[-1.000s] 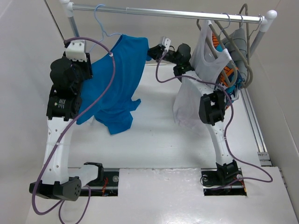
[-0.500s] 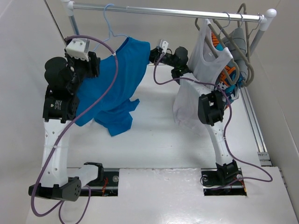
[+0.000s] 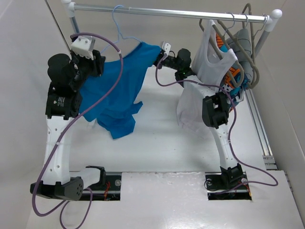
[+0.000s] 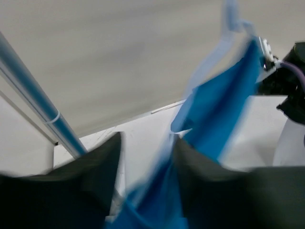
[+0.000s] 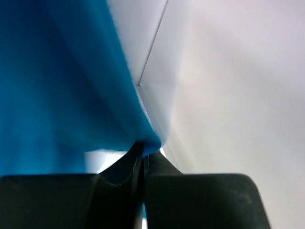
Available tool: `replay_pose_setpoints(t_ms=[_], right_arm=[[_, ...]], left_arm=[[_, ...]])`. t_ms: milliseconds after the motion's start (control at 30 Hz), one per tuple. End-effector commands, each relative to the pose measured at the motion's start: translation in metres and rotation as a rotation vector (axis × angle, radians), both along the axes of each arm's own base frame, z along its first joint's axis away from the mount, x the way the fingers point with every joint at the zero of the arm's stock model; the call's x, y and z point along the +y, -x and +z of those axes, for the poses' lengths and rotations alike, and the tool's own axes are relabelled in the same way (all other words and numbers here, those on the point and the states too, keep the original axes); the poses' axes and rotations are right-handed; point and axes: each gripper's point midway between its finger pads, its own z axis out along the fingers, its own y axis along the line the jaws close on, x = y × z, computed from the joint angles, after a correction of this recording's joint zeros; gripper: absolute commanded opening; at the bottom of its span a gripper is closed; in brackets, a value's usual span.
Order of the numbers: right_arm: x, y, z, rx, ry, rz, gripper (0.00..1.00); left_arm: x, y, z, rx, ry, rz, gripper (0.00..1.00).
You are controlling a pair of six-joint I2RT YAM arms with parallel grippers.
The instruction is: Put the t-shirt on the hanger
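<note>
The bright blue t-shirt point(image 3: 119, 86) hangs in the air, stretched between my two grippers. The pale-blue wire hanger point(image 3: 118, 24) rises from its top, and its hook reaches up to the rail. My left gripper point(image 3: 101, 67) is partly open at the shirt's left shoulder. In the left wrist view, blurred, its jaws point(image 4: 147, 143) stand a little apart around the hanger wire point(image 4: 209, 62) and blue cloth point(image 4: 224, 95). My right gripper point(image 3: 158, 56) is shut on the shirt's right top edge. The right wrist view shows its jaws point(image 5: 144, 152) pinching a fold of the cloth point(image 5: 57, 86).
A metal rail point(image 3: 167, 12) runs across the back on white posts point(image 4: 33, 90). At its right end hang a white tank top point(image 3: 209, 57), an orange-blue patterned garment point(image 3: 233, 74) and grey hangers point(image 3: 248, 47). White walls close in on the left and the back.
My left gripper has risen and moved right, moving hanger and shirt. The hook has moved right along the rail. My right gripper has shifted slightly down with the shirt edge.
</note>
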Motion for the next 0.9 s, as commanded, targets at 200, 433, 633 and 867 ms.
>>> replay_pose_setpoints(t_ms=[200, 433, 633, 867], right_arm=[[0.0, 0.009, 0.032, -0.054, 0.023, -0.008, 0.0], [0.001, 0.009, 0.026, -0.049, 0.042, -0.003, 0.0], [0.001, 0.008, 0.027, -0.055, 0.052, -0.006, 0.0], [0.006, 0.013, 0.025, -0.057, 0.067, 0.01, 0.0]], left_arm=[[-0.007, 0.007, 0.031, -0.117, -0.04, -0.06, 0.15], [0.006, 0.022, 0.028, -0.136, -0.114, -0.004, 1.0], [0.035, 0.075, 0.067, -0.434, -0.129, 0.144, 1.0], [0.008, 0.105, 0.092, -0.48, -0.085, -0.018, 1.0]])
